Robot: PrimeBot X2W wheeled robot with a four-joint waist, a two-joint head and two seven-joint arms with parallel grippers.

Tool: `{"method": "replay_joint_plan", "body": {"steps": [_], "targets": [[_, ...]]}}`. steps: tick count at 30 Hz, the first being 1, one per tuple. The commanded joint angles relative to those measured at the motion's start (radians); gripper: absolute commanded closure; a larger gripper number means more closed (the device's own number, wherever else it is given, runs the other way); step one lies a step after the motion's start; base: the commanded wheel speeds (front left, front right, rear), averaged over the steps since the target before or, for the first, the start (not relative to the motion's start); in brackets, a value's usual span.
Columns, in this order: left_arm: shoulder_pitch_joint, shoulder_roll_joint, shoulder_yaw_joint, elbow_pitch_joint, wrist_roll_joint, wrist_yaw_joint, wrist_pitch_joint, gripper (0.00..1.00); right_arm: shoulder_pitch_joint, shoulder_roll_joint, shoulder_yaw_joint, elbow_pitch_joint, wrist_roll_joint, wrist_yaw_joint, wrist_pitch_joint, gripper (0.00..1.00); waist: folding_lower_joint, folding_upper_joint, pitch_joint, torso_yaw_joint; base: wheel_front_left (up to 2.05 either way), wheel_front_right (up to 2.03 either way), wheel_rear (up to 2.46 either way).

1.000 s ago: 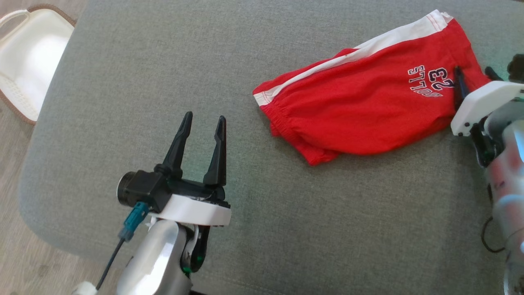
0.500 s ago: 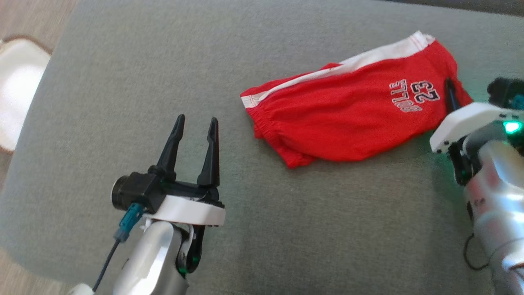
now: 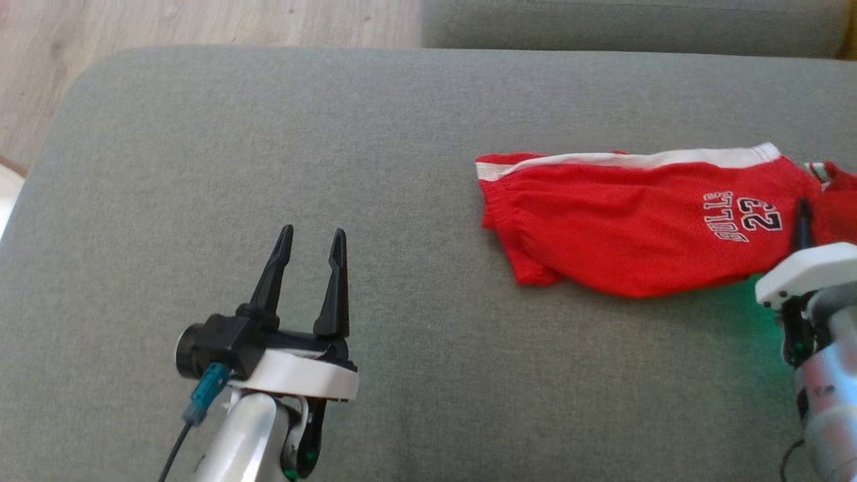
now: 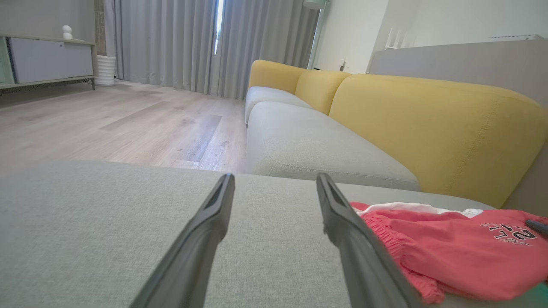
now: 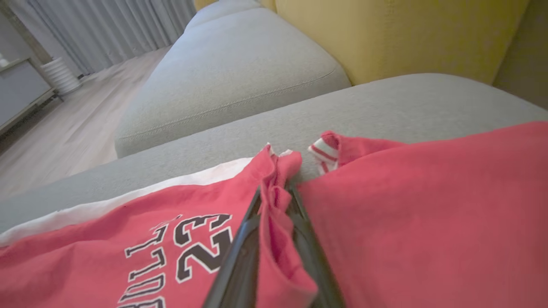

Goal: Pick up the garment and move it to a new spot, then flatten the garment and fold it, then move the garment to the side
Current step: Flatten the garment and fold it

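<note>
Okay, right gripper (image 5: 274,192) is clamped on a fold of the red garment (image 3: 636,234), tips buried in cloth. It lies on the grey cushion (image 3: 402,134), right side, its far end just short of the head view's edge. Well apart, left gripper (image 3: 309,234) is spread, holding nothing.

The red cloth garment with a white band (image 3: 643,234) ends just short of the head view's right edge. There the cloth swallows one dark finger of the right gripper (image 3: 809,213), clamped on a fold. The garment's black lettering (image 5: 180,252) is cut off by the right wrist view's bottom edge.
</note>
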Motion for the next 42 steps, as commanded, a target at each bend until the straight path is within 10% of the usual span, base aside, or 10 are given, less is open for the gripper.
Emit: {"method": "replay_joint_plan", "body": {"steps": [1, 15, 42], "targets": [[-0.008, 0.007, 0.04, -0.03, 0.009, -0.002, -0.006, 0.0, -0.004, 0.0, 0.001, -0.027, -0.003, -0.001, -0.012, 1.0, 0.0002, -0.0001, -0.006, -0.007, 0.0, 0.0, 0.0], [0.016, 0.007, 0.034, -0.008, 0.026, -0.017, -0.006, 0.0, -0.002, 0.034, -0.024, -0.094, -0.03, -0.001, -0.024, 1.0, 0.0002, -0.0001, -0.036, 0.029, 0.0, 0.0, 0.0], [0.039, 0.007, 0.041, 0.014, 0.038, -0.023, -0.006, 0.0, 0.046, 0.172, 0.447, -0.292, 0.144, -0.001, -0.001, 1.0, 0.0002, -0.0001, -0.082, 0.114, 0.0, 0.0, 0.0]]}}
